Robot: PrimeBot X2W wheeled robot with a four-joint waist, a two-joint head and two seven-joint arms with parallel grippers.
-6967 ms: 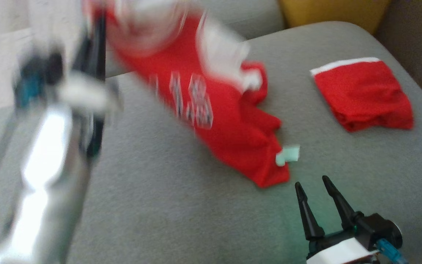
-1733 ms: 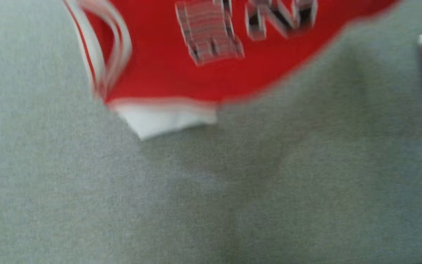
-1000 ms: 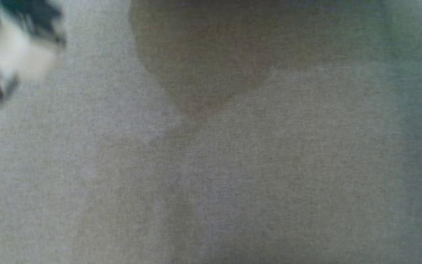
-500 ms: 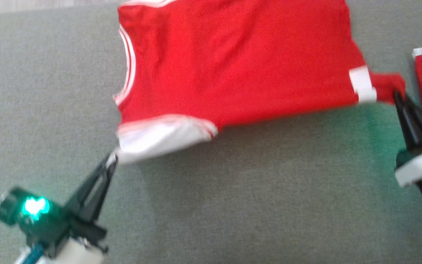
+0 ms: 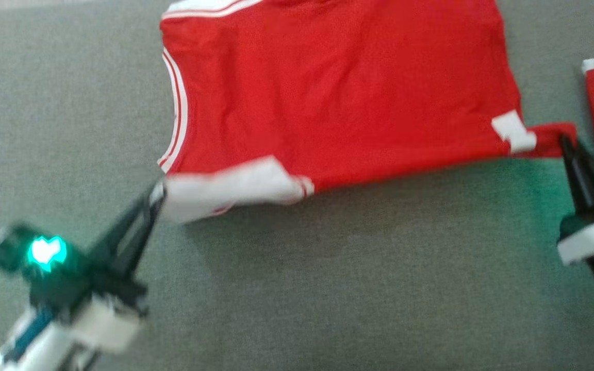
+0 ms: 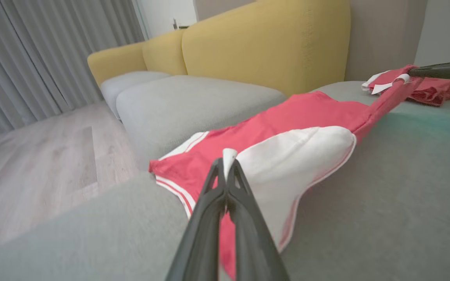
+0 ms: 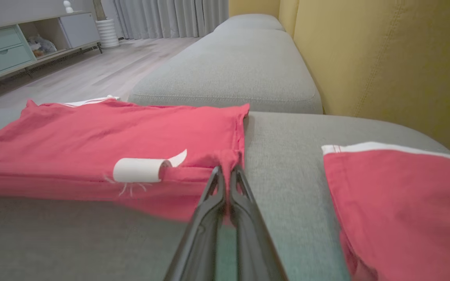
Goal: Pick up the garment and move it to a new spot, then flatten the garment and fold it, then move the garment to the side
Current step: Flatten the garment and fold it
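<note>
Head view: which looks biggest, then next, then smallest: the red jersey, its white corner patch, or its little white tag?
1. jersey
2. white patch
3. tag
The patch's corner is lifted a little nearer the camera, but the differences are plain, so the order holds.
</note>
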